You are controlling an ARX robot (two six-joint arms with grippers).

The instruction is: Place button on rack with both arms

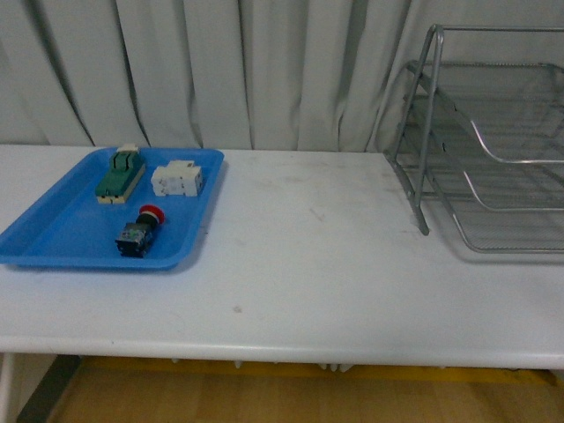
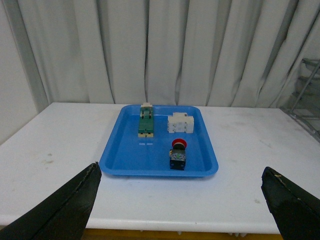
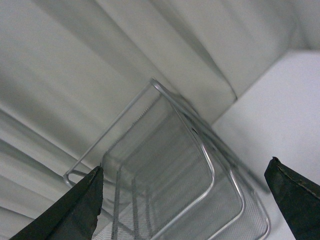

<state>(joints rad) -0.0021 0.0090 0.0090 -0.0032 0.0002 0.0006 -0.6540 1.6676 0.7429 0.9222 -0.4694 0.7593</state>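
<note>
The button point(image 1: 141, 232), red cap on a dark blocky body, lies in the blue tray point(image 1: 53, 229) at the table's left, cap toward the curtain. In the left wrist view the button point(image 2: 178, 154) sits well ahead of my open left gripper point(image 2: 182, 200), whose fingers point(image 2: 70, 207) are spread wide and hold nothing. The silver wire rack point(image 1: 493, 150) stands at the far right of the table. My right gripper point(image 3: 185, 205) is open, with the rack point(image 3: 170, 170) seen tilted between its fingers point(image 3: 295, 197). Neither arm shows in the front view.
A green-and-cream switch block point(image 1: 120, 174) and a white breaker block point(image 1: 176, 180) lie in the tray behind the button. A grey curtain point(image 1: 264, 70) hangs behind the white table point(image 1: 308, 264). The table's front edge point(image 1: 282, 357) runs close to the camera.
</note>
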